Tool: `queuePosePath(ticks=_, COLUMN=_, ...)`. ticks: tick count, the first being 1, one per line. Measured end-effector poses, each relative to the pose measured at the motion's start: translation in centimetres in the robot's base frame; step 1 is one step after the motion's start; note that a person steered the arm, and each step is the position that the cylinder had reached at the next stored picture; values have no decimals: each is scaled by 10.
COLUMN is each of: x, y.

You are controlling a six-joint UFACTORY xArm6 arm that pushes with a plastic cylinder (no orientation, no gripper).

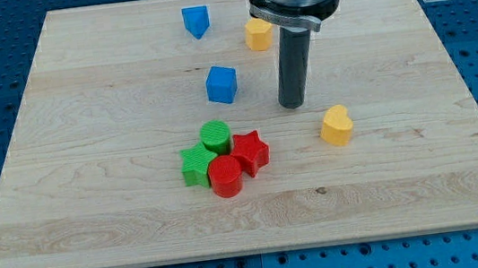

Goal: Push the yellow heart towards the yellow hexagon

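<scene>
The yellow heart lies right of the board's middle. The yellow hexagon lies near the view's top, partly behind the arm's body. My tip rests on the board, a short way up and to the left of the yellow heart, not touching it. The tip is well below the yellow hexagon.
A blue cube lies left of the tip. Another blue block sits near the top. A cluster at the middle holds a green cylinder, a green star, a red star and a red cylinder. The wooden board ends at blue perforated table.
</scene>
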State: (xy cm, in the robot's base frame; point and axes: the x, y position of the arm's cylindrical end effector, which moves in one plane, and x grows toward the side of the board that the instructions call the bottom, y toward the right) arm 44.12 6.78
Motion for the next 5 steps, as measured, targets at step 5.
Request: queuePosePath(ticks=5, x=66, y=83)
